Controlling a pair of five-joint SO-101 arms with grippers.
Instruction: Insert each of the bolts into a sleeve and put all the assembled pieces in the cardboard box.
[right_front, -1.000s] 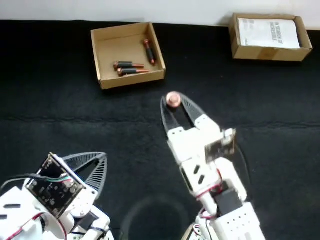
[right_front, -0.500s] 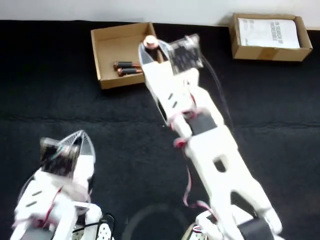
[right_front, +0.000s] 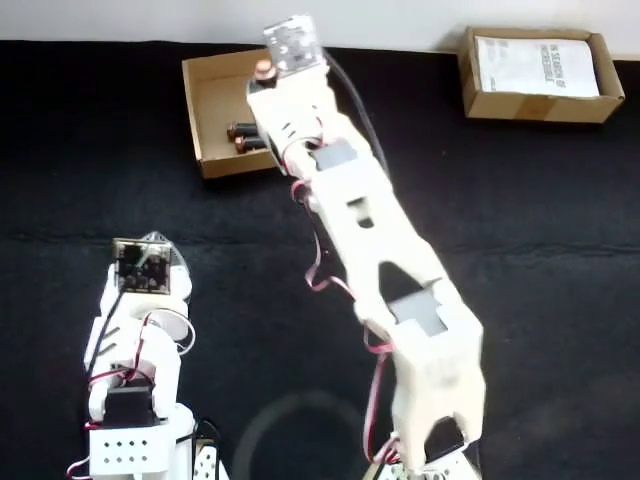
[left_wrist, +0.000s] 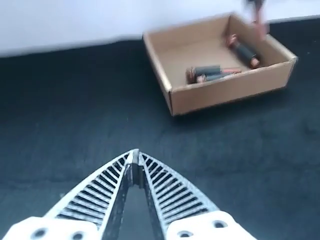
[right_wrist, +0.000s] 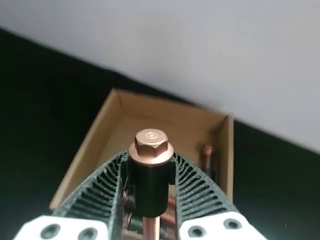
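Jaws of the right gripper (right_wrist: 148, 160) pinch a copper-headed bolt in a black sleeve (right_wrist: 147, 187) over the open brown cardboard box (right_wrist: 125, 120), while the left gripper (left_wrist: 134, 153), jaws pressed together, hovers above the black bench (left_wrist: 60, 110).

Two cardboard boxes stand on the bench (right_front: 560, 250): the open cardboard box (right_front: 225, 95) and a second box (right_front: 530, 106), which holds one white printed sheet (right_front: 535, 65). Assembled pieces, each one bolt in one sleeve, number four. Three lie in the open cardboard box: a pair of pieces (left_wrist: 210, 74) side by side and a single piece (left_wrist: 243, 51) apart from them. The fourth piece (right_wrist: 149, 185) is clamped in the right gripper (right_wrist: 149, 159). There are two arms, the left arm (right_front: 130, 340) and the right arm (right_front: 380, 250), each with one gripper; the other is the left gripper (left_wrist: 134, 155)
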